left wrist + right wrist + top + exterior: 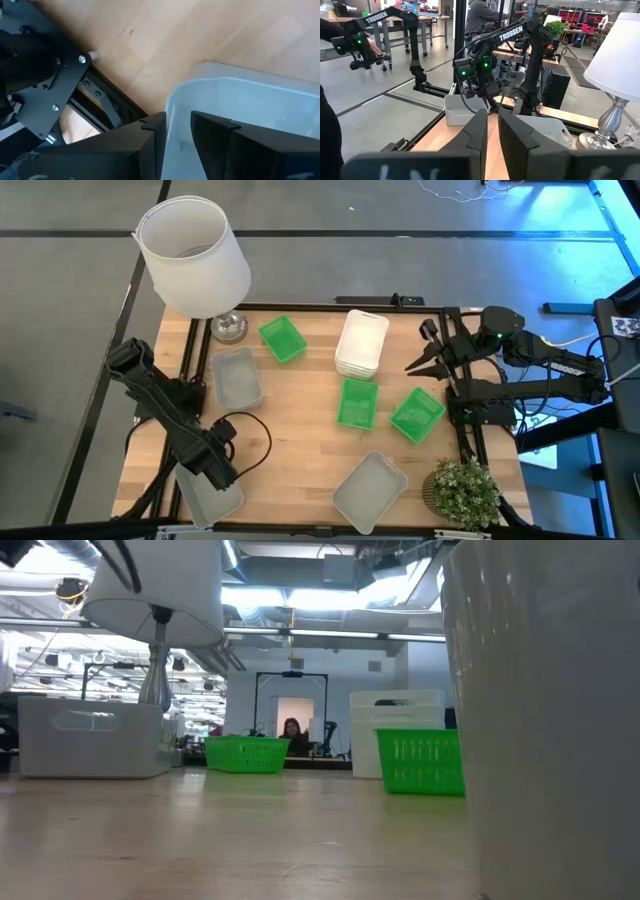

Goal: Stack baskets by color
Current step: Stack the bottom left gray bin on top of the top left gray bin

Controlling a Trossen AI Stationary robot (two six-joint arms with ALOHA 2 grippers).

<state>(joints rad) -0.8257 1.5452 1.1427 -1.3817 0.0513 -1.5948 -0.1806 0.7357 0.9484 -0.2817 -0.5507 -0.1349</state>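
My left gripper [216, 472] points down at the table's near left corner, open, over a translucent grey basket [209, 498]. In the left wrist view its fingers [150, 145] stand on either side of that basket's wall [172, 107], one inside and one outside. A second grey basket [237, 377] lies farther back on the left, a third [370, 490] near the front edge. Three green baskets [281, 338] [357, 402] [416, 414] lie singly. The white baskets [361, 343] sit nested in one stack. My right gripper [412, 366] waits raised at the right, narrowly open and holding nothing.
A lamp with a large white shade [193, 255] on a silver base [228, 327] stands at the far left corner. A small potted plant [462, 490] sits at the near right corner. Bare wood lies in the table's middle [295, 430].
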